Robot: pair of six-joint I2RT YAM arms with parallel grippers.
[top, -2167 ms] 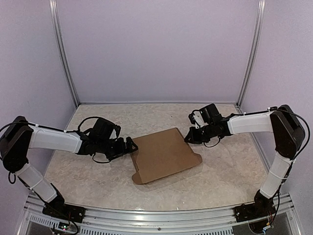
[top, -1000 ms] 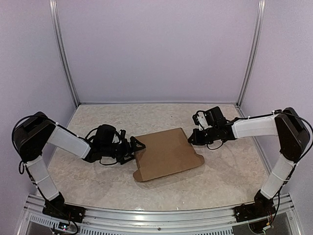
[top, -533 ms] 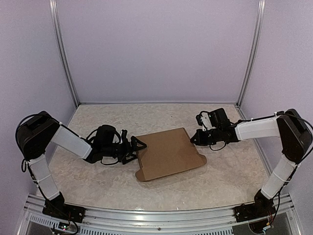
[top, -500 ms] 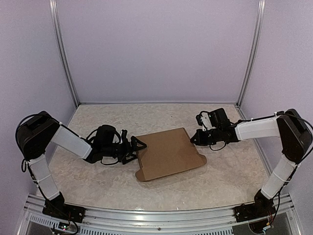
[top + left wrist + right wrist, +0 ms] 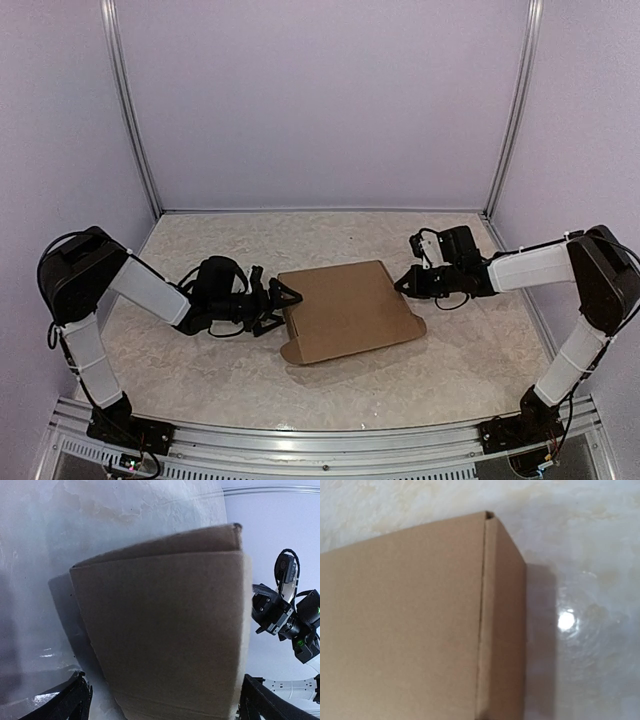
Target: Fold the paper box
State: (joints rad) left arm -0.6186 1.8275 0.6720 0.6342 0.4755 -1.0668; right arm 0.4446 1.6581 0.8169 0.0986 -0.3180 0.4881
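where wrist views show mostly paper box (image 5: 405,625), overhead shows left hand (image 5: 278,308) spread, right hand (image 5: 405,283) clenched

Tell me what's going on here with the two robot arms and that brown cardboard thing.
Two robot arms flank a paper box that lies on the table, looking folded into a shallow closed shape. The left gripper is wide open, its jaws straddling the box's left edge. The right gripper is shut, its tip by the box's far right corner; whether it touches is unclear. Neither grips the box.
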